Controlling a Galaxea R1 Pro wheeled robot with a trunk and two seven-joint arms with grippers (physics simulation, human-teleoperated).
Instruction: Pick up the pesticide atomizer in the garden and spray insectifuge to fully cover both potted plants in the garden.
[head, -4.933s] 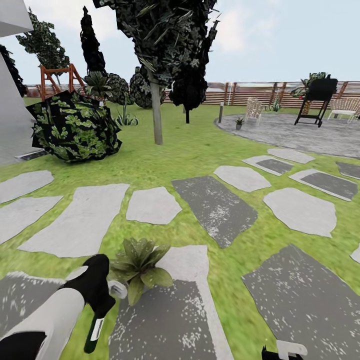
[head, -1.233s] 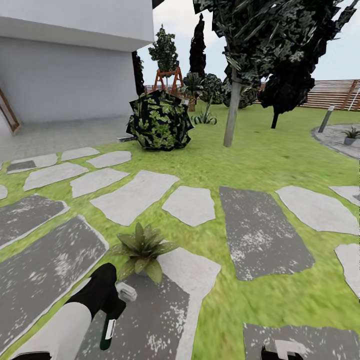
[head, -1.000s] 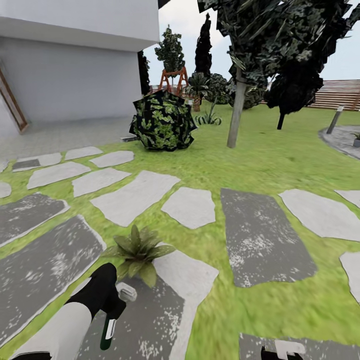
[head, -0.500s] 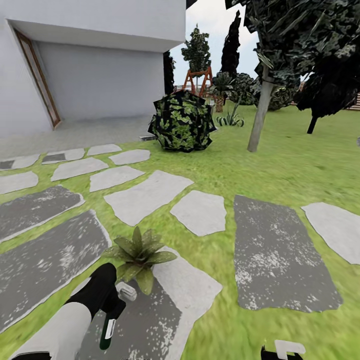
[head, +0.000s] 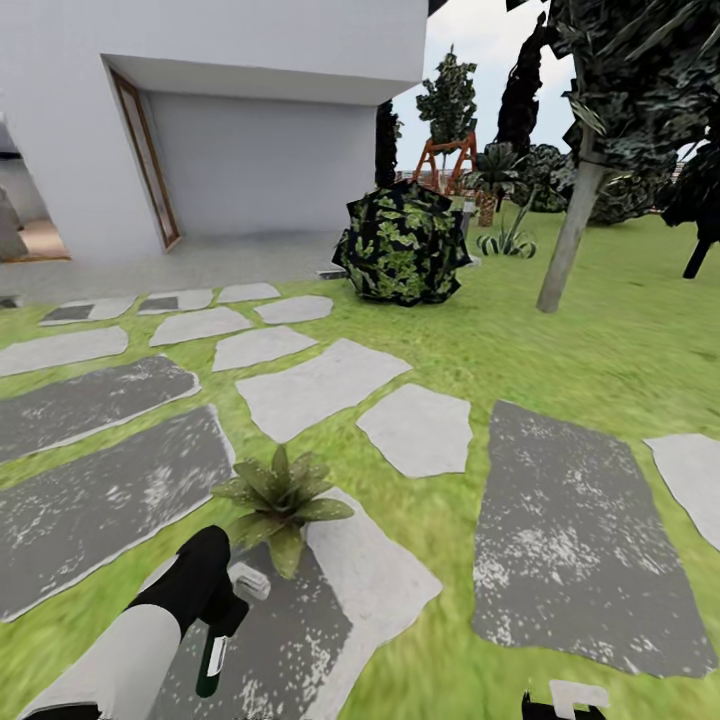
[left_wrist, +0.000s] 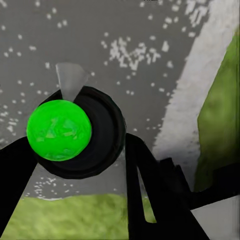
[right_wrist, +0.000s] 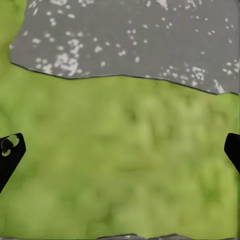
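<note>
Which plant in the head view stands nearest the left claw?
The small potted plant, a low rosette of pointed leaves at the edge of a stepping stone, just beyond the left claw. The dark shrub and the trees stand far back on the lawn.

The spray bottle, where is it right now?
The pesticide atomizer hangs in the left gripper at the head view's lower left, over a dark stepping stone, just short of the potted plant.

We find a home garden. A lawn (head: 560, 330) carries flat grey stepping stones (head: 320, 385), a leafy shrub (head: 402, 245) and a tree trunk (head: 568, 240). A white house wall (head: 250, 150) with a brown-framed door (head: 148, 160) borders it. A wooden swing frame (head: 447, 160) stands at the back, and a small potted plant (head: 280, 492) sits near us.
</note>
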